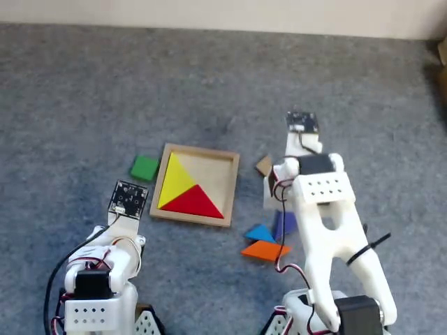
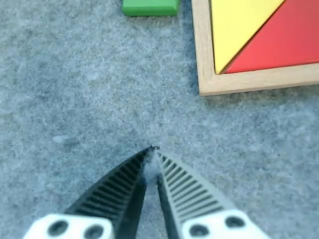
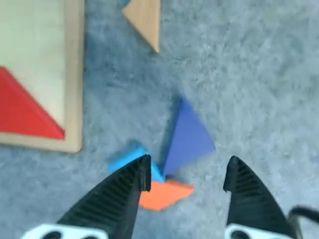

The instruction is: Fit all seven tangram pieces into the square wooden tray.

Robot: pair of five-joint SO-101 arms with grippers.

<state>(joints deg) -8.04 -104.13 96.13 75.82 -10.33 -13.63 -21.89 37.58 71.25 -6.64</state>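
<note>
Dark blue triangle (image 3: 187,137): on carpet (image 3: 259,74) near the wooden tray (image 3: 75,84). Probably light, stiff, smooth; pinch across its side edges. Right gripper (image 3: 188,172) agape over it; left gripper (image 2: 152,149) closed, empty.

Surface: I saw a grey felt-like covering (image 1: 77,98) that spread under everything in view.
Far edge: I noted a pale band (image 1: 209,12) that ran along it.
Right edge: I saw a brown object (image 1: 442,59), cut off, which I could not identify.
</note>
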